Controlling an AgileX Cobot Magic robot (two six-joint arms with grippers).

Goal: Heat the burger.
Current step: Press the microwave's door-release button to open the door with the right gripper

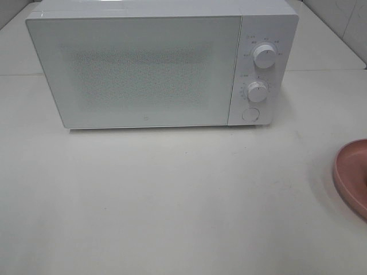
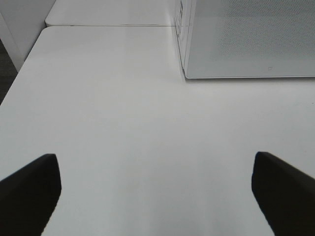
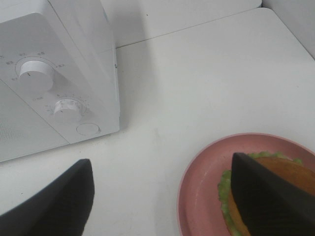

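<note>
A: Where do we stand with the burger [image 3: 294, 172]?

B: It sits on the pink plate [image 1: 352, 172], which shows only as a slice at the right edge of the high view, well apart from the microwave [image 1: 143, 69] in the upper half. The microwave's door [image 1: 137, 71] is shut, so we judge nothing is heated yet.

A: And our fingers?

B: Our left gripper [image 2: 155, 160] is spread wide over bare table [image 1: 172, 200], holding nothing. Our right gripper [image 3: 161, 162] hovers above the plate with its fingers well apart and empty. One finger hides part of the burger.

A: So how do we do this well?

B: We think the door has to open first, probably with the round button [image 1: 250, 114] at the lower right of the panel. Then we straddle the burger squarely and close gently on both sides.

A: How does it look?

B: We see a glossy orange-brown bun with ruffled green lettuce [image 3: 224, 191] poking out around it. It looks soft, so a hard squeeze could crush it.
</note>
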